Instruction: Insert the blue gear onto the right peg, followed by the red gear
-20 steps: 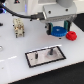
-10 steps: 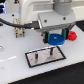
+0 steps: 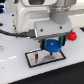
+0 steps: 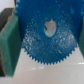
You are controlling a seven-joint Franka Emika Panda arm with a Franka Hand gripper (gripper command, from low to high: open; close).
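Observation:
My gripper [image 3: 53,44] is shut on the blue gear [image 3: 54,47], a toothed blue disc hanging just over the right part of the grey, black-rimmed plate [image 3: 44,59]. The gear [image 4: 47,45] fills the wrist view, its centre hole showing pale, and a teal finger pad [image 4: 9,47] presses its rim. The red gear [image 3: 73,36] lies on the white table toward the exterior view's right, beyond the plate. I can make out only the lower end of the right peg; the gear and the gripper cover its upper part.
The arm's white body [image 3: 35,15] fills the upper part of the exterior view. A black cable [image 3: 6,31] runs across the table at the exterior view's left. White tabletop [image 3: 15,70] surrounds the plate.
The gripper has come down with the blue gear, from above the table to just over the plate. The red gear has not moved.

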